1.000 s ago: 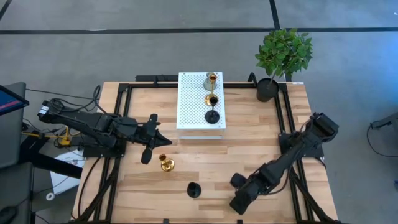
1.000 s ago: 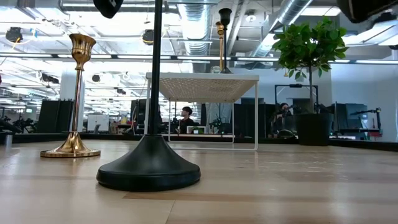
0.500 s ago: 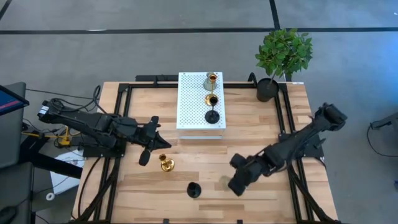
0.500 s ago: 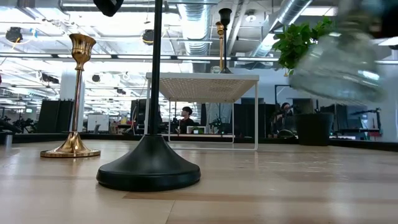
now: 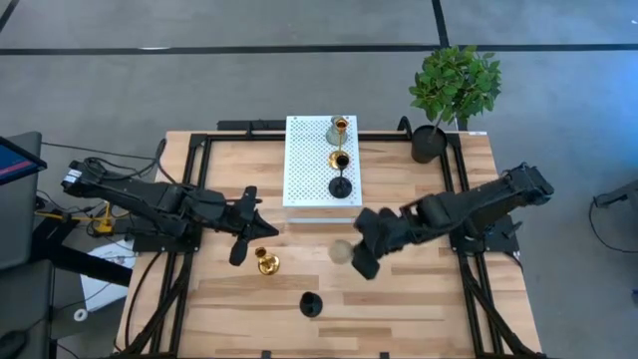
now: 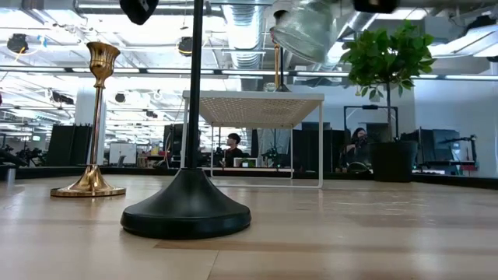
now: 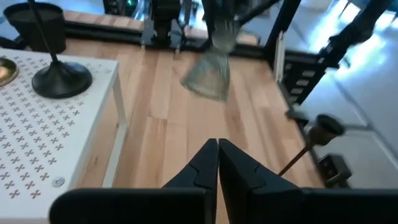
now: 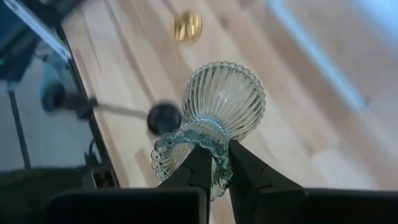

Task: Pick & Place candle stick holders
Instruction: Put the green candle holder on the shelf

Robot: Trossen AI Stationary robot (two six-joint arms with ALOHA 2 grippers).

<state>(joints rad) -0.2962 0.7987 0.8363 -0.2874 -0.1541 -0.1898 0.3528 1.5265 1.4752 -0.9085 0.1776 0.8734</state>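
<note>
My right gripper (image 5: 353, 255) is shut on a clear, grey-green ribbed glass candle stick holder (image 8: 224, 96), held in the air near the table's middle, just in front of the white perforated stand (image 5: 304, 170). The glass holder also shows in the low view (image 6: 303, 31). Three holders stand on the stand by their bases (image 5: 340, 160). A gold holder (image 5: 266, 262) and a black holder (image 5: 311, 304) stand on the table by their round bases. My left gripper (image 5: 267, 227) is shut and empty, above the table just beyond the gold holder. My right gripper pinches the rim of the glass holder's smaller cup end between its two fingers (image 8: 200, 167). The fingers come from the table's right, slanting down. The holder is lifted clear and tilted, its ribbed bell (image 6: 299, 35) pointing away from the fingers toward the table's left.
A black plant pot with green leaves (image 5: 431, 142) stands at the far right corner. Black frame rails (image 5: 461, 214) run along the table's sides. Bare wood (image 5: 419, 299) lies at the near right.
My right gripper has carried the glass holder up from the table's near right, toward the left and far edges, to a spot just in front of the white stand. The holder has stayed in the hold, clear of the table.
</note>
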